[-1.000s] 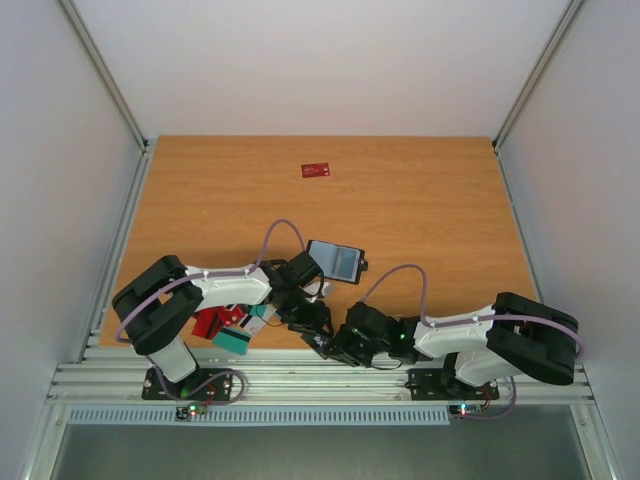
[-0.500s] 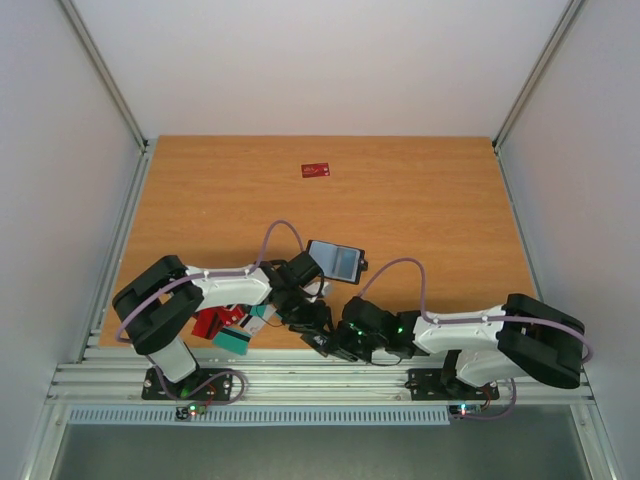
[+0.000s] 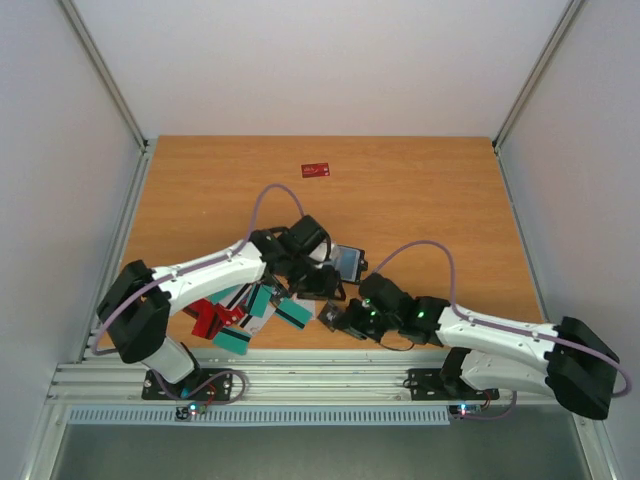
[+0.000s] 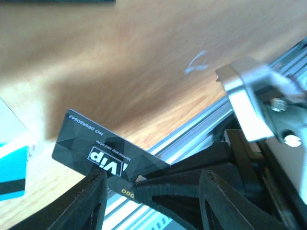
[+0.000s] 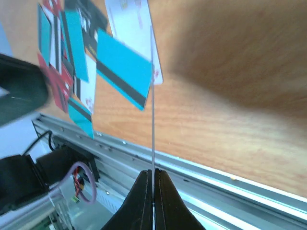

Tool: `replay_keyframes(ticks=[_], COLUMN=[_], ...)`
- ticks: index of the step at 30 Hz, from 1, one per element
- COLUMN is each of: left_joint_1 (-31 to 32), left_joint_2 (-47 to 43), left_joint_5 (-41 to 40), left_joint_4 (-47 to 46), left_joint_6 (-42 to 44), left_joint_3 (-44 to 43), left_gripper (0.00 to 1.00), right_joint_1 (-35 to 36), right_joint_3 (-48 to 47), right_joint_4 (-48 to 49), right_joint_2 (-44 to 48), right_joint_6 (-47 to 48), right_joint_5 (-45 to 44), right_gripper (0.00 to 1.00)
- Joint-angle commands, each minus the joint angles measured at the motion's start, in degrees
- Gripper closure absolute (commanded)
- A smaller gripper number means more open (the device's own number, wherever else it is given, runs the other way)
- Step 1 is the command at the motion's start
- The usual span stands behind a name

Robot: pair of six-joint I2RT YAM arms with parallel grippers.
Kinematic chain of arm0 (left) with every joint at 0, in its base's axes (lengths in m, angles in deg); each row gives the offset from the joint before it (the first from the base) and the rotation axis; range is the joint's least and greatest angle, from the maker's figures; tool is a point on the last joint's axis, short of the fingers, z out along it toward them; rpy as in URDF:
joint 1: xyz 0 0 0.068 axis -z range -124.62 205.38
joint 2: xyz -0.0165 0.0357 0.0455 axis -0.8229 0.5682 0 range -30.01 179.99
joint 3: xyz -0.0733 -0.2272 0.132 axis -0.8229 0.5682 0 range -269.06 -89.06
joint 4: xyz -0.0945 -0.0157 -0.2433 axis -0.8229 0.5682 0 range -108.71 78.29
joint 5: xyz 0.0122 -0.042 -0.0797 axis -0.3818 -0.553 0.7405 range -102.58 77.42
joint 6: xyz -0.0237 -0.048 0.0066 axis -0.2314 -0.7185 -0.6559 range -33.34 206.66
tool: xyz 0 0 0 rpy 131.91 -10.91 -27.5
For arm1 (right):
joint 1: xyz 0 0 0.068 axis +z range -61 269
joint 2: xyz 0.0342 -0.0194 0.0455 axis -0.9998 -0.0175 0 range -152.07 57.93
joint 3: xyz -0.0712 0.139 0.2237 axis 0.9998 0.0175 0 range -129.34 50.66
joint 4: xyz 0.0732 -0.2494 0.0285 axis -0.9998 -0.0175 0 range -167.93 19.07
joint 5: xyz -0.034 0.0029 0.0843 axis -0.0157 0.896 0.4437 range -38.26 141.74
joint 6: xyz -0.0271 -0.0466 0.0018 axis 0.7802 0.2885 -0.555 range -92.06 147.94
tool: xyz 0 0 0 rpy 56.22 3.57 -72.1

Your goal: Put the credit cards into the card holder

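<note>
My right gripper (image 3: 337, 320) is shut on a black credit card with white "Vip" print (image 3: 329, 318), held just above the near table edge. In the right wrist view this card (image 5: 152, 96) stands edge-on out of the closed fingertips of the right gripper (image 5: 153, 175). The left wrist view shows its printed face (image 4: 96, 148) pinched by the right fingers (image 4: 192, 179). My left gripper (image 4: 151, 194) is open, straddling that spot without gripping. From above, the left gripper (image 3: 322, 282) partly covers the open card holder (image 3: 348, 262). More credit cards (image 3: 250, 308) lie in a pile at the near left.
A lone red card (image 3: 316, 170) lies far back on the wooden table (image 3: 430, 210). The aluminium rail (image 3: 300, 378) runs along the near edge, right below the held card. Teal and white cards (image 5: 122, 72) spread close to the right gripper.
The right gripper has closed on the black card and reached forward. The left arm has stretched away from the near edge toward the card holder, uncovering more of the pile.
</note>
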Motion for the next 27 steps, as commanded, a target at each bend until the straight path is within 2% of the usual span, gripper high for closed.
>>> replay_keyframes(ticks=[1,4,9,12,14,19,27], left_joint_1=[-3.1,-5.2,-8.0,-8.5,-8.8,-10.1,-11.4], left_joint_2=[-3.1,-5.0,-9.6,-12.3,-13.6,-14.0,-12.9], left_joint_5=[-4.1,-6.1,-7.5,-8.3,-7.9,-4.9,-4.0], left_joint_4=[7.1,8.0,3.4,-2.6,-9.8,-24.3,-36.5], left_joint_6=[-0.8,-4.0,-13.6,-19.8,-22.5,-25.7,-28.1], left_joint_3=[-7.4,-9.9,-10.7,-9.8,-8.6,-5.4,-4.6], left_gripper=[0.46,0.46,0.47,0.47,0.46,0.46,0.46], right_joint_1=[-6.6,-14.0,-25.5,-31.2,-34.3,-37.8,-38.1], right_joint_3=[-2.7,-4.4,-12.5,-20.3,-23.4,-28.2,-29.5], right_joint_4=[-10.7,-14.1,-18.0,-19.9,-17.5,-9.3,-0.1], right_joint_2=[6.4,10.3,11.6,10.0,8.5,4.9,4.4], right_joint_6=[6.2,9.9,13.4,14.7,13.2,7.7,0.4], right_joint_5=[2.3,7.2,15.5,18.2,20.7,24.2,25.9], right_gripper=[0.99,0.99,0.99,0.99,0.99,0.99,0.99])
